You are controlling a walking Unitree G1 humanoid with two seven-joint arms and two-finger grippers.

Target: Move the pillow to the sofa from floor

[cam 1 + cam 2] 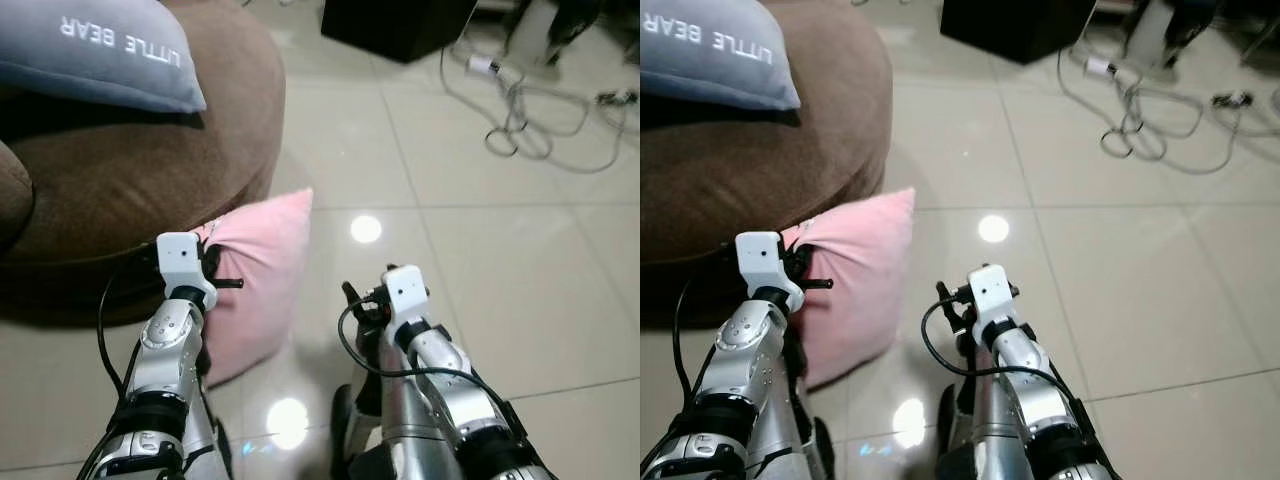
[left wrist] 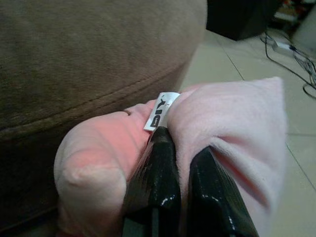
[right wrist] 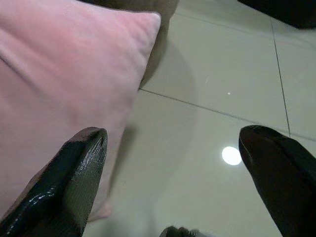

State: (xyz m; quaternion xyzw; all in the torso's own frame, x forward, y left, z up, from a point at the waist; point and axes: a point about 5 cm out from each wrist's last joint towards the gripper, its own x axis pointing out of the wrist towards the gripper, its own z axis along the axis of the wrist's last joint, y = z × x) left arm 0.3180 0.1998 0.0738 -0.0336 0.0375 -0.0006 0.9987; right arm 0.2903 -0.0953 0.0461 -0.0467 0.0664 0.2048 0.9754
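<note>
Pinched in the left gripper (image 2: 180, 163), whose fingers close on a fold beside its white tag (image 2: 160, 111), the pink pillow (image 1: 262, 275) hangs above the floor beside the brown sofa (image 1: 130, 170). Such a thin pinch could slip during lifting, dropping it. Right gripper (image 3: 173, 173) hangs open nearby, gripping nothing
</note>
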